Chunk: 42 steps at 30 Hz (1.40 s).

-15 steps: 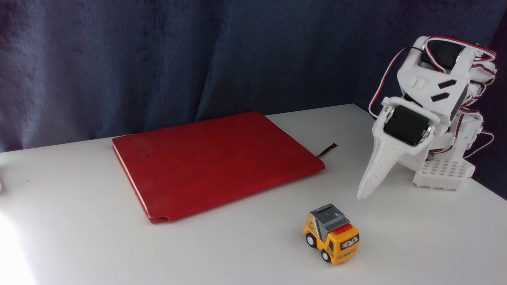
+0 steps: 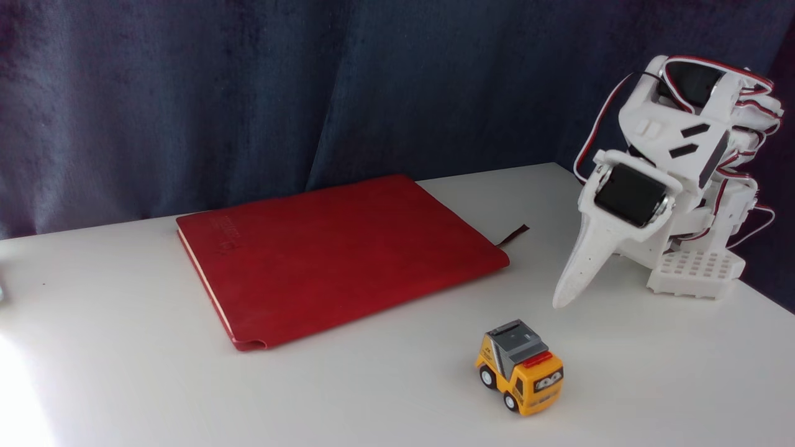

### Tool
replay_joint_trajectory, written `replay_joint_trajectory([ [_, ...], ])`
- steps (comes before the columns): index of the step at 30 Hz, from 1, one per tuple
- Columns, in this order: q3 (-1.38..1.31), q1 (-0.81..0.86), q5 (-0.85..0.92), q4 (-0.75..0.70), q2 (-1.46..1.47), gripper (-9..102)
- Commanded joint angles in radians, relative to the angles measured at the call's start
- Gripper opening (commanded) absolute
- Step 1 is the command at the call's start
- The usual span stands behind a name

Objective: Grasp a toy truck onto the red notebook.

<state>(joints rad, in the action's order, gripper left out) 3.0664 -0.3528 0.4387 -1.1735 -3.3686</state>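
Observation:
In the fixed view the toy truck (image 2: pixel 520 366), yellow-orange with a grey bed and a red roof light, stands on the white table near the front, its cartoon-eye windshield facing front-right. The red notebook (image 2: pixel 335 254) lies flat to its upper left, closed, with a thin dark ribbon (image 2: pixel 514 234) sticking out at its right corner. My white gripper (image 2: pixel 559 302) hangs point-down above and slightly right of the truck, apart from it. Its fingers look pressed together into one wedge, holding nothing.
The arm's white base (image 2: pixel 695 273) stands at the table's right edge with red and white cables. A dark blue curtain (image 2: pixel 248 93) hangs behind the table. The table (image 2: pixel 124 372) falls away at the right behind the base.
The gripper has shifted slightly left. The truck and notebook have not moved.

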Motion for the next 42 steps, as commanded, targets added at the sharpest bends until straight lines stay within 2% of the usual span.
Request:
replay_joint_trajectory([
  [1,-0.009,0.003,-0.002,-0.002,-0.017,0],
  [38,-0.009,-0.008,0.011,-0.005,-0.017,1],
  [42,-0.003,0.049,0.023,0.012,-0.017,12],
])
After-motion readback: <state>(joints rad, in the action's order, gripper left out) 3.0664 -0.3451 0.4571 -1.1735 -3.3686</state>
